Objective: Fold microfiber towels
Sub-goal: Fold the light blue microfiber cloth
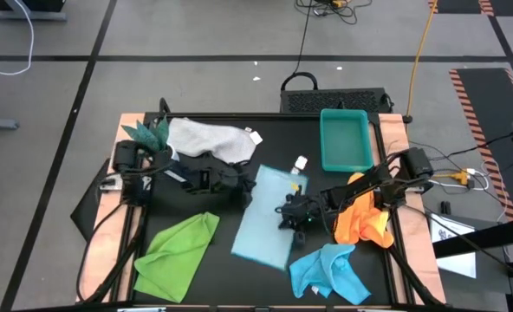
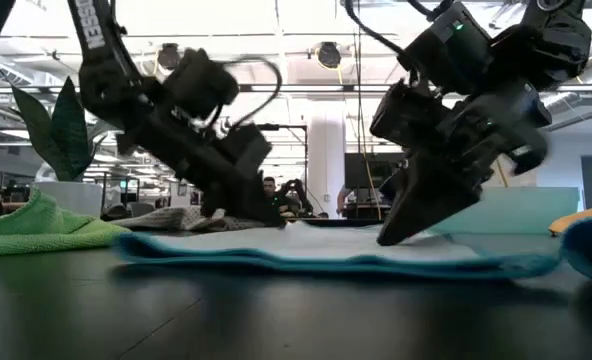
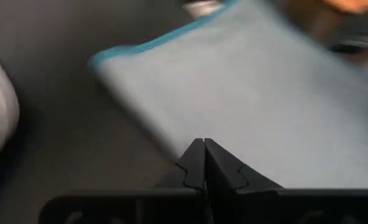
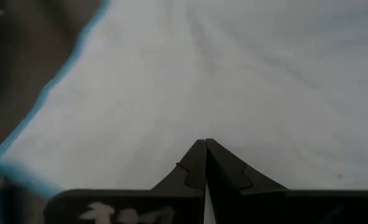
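On the desk (image 1: pixel 239 286) lies the pale towel (image 1: pixel 269 217); left tool (image 1: pixel 246 189) clenched at its edge; right tool (image 1: pixel 284 211) clenched, pressing it.

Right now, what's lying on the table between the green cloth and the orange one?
The pale blue towel, folded into a long strip, lies between the lime green towel and the orange towel; the high view shows it.

A pale blue towel (image 1: pixel 269 215) is lying flat as a long folded rectangle mid-table. Relative to it, a white-grey towel (image 1: pixel 206 139) is sitting crumpled toward the far left, a lime green towel (image 1: pixel 180 251) is lying loosely at the near left, an orange towel (image 1: pixel 365 221) is bunching at the right, and a turquoise-blue towel (image 1: pixel 330 273) is lying rumpled at the near right.
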You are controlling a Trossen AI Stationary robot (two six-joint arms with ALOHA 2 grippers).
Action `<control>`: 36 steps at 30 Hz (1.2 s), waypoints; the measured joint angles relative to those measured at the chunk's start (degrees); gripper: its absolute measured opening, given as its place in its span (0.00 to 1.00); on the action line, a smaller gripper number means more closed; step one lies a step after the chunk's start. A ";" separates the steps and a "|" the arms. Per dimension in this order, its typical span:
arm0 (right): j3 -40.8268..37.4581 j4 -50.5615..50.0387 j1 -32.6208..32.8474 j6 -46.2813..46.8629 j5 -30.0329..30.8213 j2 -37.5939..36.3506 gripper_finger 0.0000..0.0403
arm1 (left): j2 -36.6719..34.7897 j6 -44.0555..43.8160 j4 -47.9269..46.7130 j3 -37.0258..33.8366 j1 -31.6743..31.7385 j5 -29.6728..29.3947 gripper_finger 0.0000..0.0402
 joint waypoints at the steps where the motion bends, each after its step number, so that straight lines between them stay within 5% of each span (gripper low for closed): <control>1: 0.00 -0.01 1.09 -0.05 -0.96 0.30 0.00 | 0.86 -0.72 0.30 0.09 -0.31 -0.02 0.02; 8: -0.30 -2.00 7.75 -1.56 -6.86 -2.31 0.00 | -2.60 -7.52 -9.40 0.17 -7.84 0.69 0.01; 12: -0.55 -3.96 10.14 -2.45 -8.70 -7.60 0.00 | -8.04 -9.85 -11.84 -0.16 -13.79 -3.78 0.01; 16: -1.77 -4.40 10.77 -4.55 0.35 -13.10 0.00 | -10.58 -8.91 -9.15 0.10 -17.66 -11.40 0.02; 23: -5.70 -2.88 5.92 0.80 28.19 -16.06 0.00 | -5.48 -5.31 -1.72 0.06 -12.97 -15.26 0.02; 30: -10.14 -3.02 -2.84 8.91 30.20 -12.07 0.00 | 1.54 -5.47 -0.46 0.17 -8.05 -12.47 0.01; 36: -13.35 -3.50 -6.28 12.82 31.74 -11.95 0.00 | -0.71 -5.30 -4.58 0.11 -8.25 -13.60 0.01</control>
